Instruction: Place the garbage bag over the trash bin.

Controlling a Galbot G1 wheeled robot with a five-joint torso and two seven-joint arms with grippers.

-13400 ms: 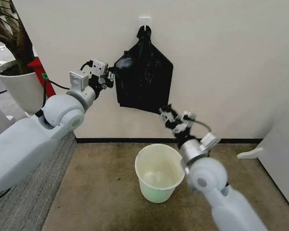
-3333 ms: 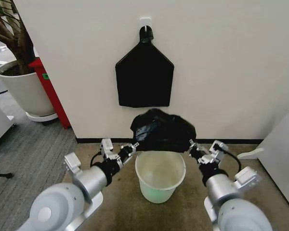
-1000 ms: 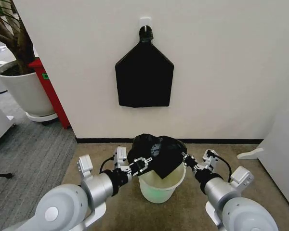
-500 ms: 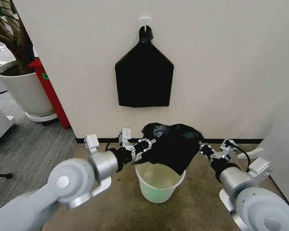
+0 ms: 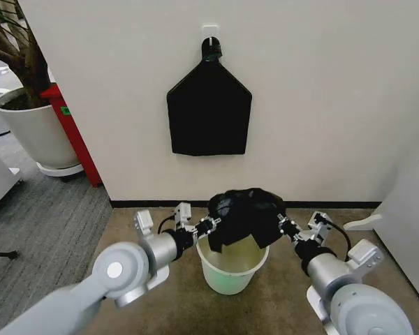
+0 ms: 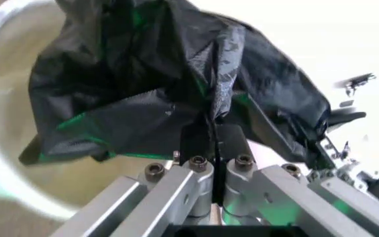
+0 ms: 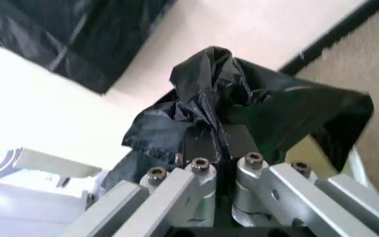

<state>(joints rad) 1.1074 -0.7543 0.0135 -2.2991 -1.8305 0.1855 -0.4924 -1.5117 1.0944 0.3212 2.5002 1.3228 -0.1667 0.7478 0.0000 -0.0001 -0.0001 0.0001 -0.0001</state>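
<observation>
Both arms low and forward, one each side of the trash bin (image 5: 232, 264). Left gripper (image 5: 211, 225) at the bin's left rim, fingers (image 6: 199, 140) pinched fully together on a fold of the garbage bag (image 5: 246, 215). Right gripper (image 5: 282, 226) at the bin's right rim, fingers (image 7: 201, 143) likewise closed tight on the bag's other edge.

Garbage bag bunched and crinkled, strung between the two grippers, hanging over the rear part of the bin mouth. Lower flap drooping inside the opening; front part of the pale interior exposed. Bag not yet pulled down around the rim: rolled rim bare at front and at both sides by the grippers. Contact between bag and rear rim: cannot tell, hidden by the bag itself.

Left wrist view: bag (image 6: 170, 84) spread above the bin wall (image 6: 5, 163), clamped fold running straight up from the closed fingers. Right wrist view: bag (image 7: 255, 113) gathered into a peak above the closed fingers, a sliver of bin rim (image 7: 357, 163) beside the hanging flap.

Bin upright on brown carpet (image 5: 153, 293), near the wall. On the wall above, flat black bundle (image 5: 209, 112) hanging from a white hook (image 5: 210, 31), well apart from the bag. White plant pot (image 5: 31, 129) with tree and a red stand (image 5: 73, 132) off to the left.
</observation>
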